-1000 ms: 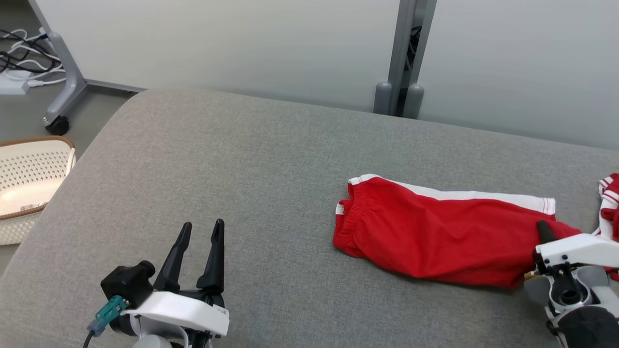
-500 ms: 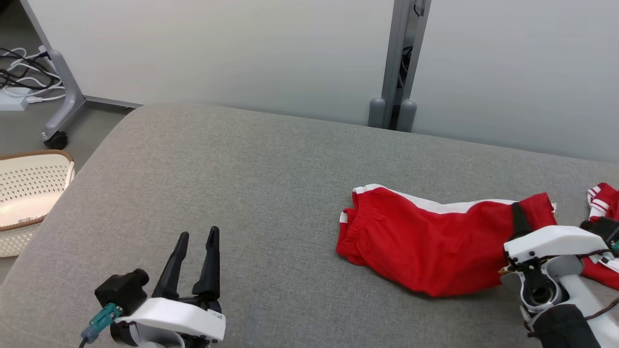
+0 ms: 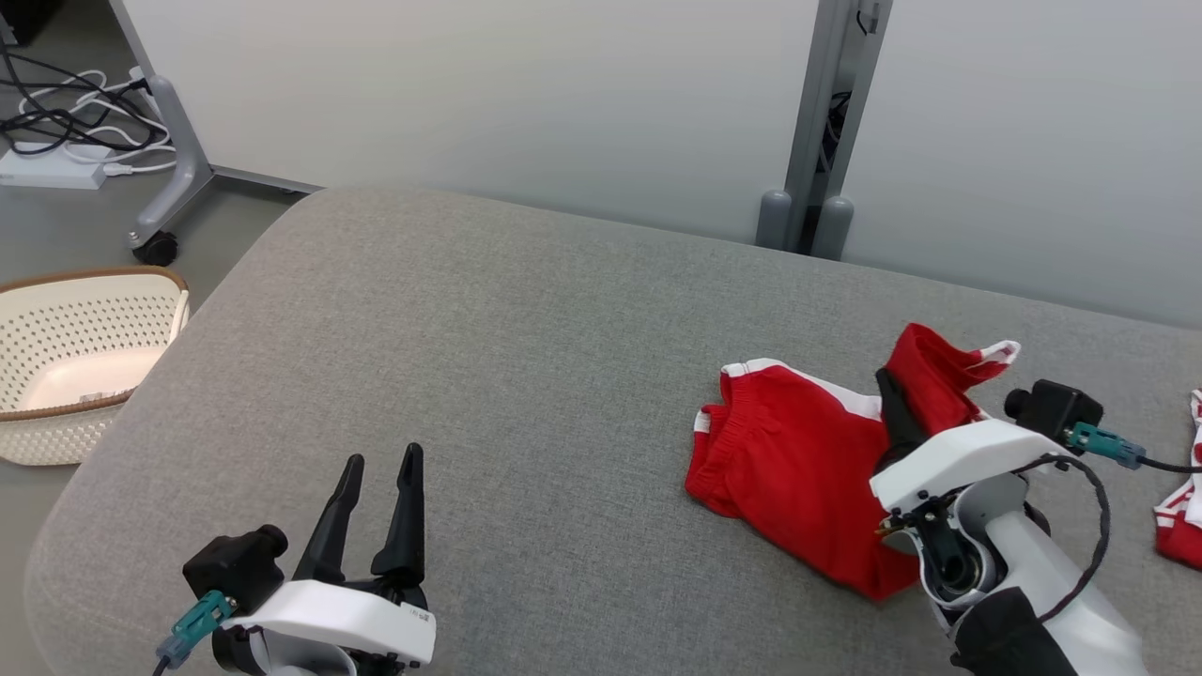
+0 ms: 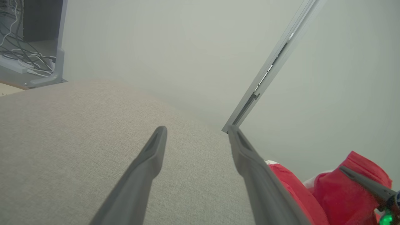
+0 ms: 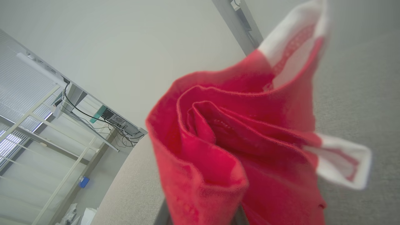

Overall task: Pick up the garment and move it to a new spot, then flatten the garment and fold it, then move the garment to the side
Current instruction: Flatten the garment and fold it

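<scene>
Fingers (image 3: 900,418) of the right gripper (image 3: 887,380) were clamped on the shorts (image 3: 789,460) (lower right), apparently for folding; the left gripper (image 3: 380,460) was spread, empty.

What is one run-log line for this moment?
step: folding | right gripper: fingers shut on red shorts, leg end raised off grey cushion | left gripper: fingers open, holding nothing | second red garment: at right edge
</scene>
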{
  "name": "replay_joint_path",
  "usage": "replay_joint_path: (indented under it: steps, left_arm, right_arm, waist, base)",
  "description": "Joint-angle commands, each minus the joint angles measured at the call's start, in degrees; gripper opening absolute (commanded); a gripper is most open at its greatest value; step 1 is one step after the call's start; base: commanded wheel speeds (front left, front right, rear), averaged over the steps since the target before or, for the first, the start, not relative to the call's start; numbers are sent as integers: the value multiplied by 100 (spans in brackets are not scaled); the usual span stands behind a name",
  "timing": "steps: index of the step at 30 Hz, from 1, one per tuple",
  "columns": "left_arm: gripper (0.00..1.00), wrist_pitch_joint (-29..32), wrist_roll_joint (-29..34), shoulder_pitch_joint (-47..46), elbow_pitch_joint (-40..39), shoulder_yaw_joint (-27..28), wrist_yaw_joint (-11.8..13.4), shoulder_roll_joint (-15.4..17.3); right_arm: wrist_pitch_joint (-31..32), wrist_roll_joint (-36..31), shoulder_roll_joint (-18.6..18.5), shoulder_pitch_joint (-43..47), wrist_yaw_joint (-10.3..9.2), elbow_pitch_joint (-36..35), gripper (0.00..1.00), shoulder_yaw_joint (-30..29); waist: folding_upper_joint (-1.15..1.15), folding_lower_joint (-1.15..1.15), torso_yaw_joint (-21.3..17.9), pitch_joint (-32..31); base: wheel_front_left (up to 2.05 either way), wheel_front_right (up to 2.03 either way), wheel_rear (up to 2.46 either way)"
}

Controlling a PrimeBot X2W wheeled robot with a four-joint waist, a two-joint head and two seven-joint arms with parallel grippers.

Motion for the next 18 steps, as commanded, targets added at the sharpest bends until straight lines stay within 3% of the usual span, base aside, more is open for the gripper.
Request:
replay_joint_path:
  steps: [1, 18]
  left_arm:
    - [100, -15, -6, 33, -1, 18, -33, 25]
    - [100, -15, -283, -180, -24, -234, 19, 25]
  right_arm:
    - [7, -100, 7, -63, 6, -38, 0, 138]
    - [-54, -588, 130, -666, 6, 732, 0, 1105]
  waist:
    - [0, 0, 57, 34]
    - [0, 0, 548, 524]
  base:
    - [0, 0, 0]
    - [0, 0, 0]
